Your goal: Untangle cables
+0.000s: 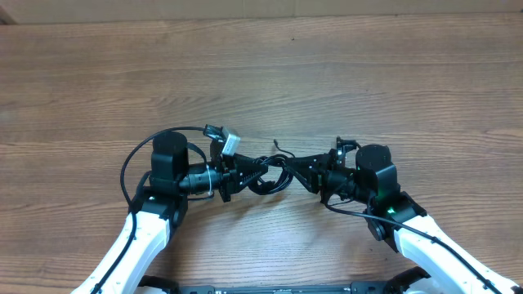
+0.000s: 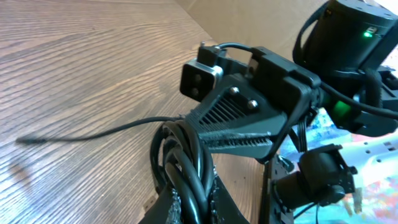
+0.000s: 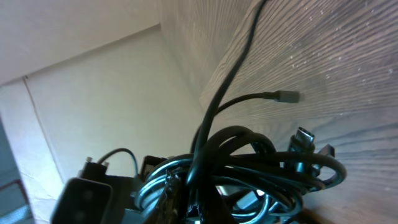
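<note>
The cables (image 1: 268, 173) are bunched into one small black coil between my two grippers at the table's middle. My left gripper (image 1: 242, 175) is shut on the coil's left side; its wrist view shows the strands (image 2: 186, 174) pinched between its fingers. My right gripper (image 1: 296, 170) is shut on the coil's right side; its wrist view shows the coil (image 3: 261, 174) with silver-grey plug tips (image 3: 287, 96) sticking out. A loose cable end (image 2: 28, 140) trails over the wood, and a short end (image 1: 278, 145) pokes out behind the coil.
The wooden table (image 1: 261, 73) stretches bare behind the grippers. The thicker black arm cords (image 1: 135, 159) loop at the left arm and another (image 1: 409, 230) along the right arm. A pale wall (image 3: 93, 93) shows in the right wrist view.
</note>
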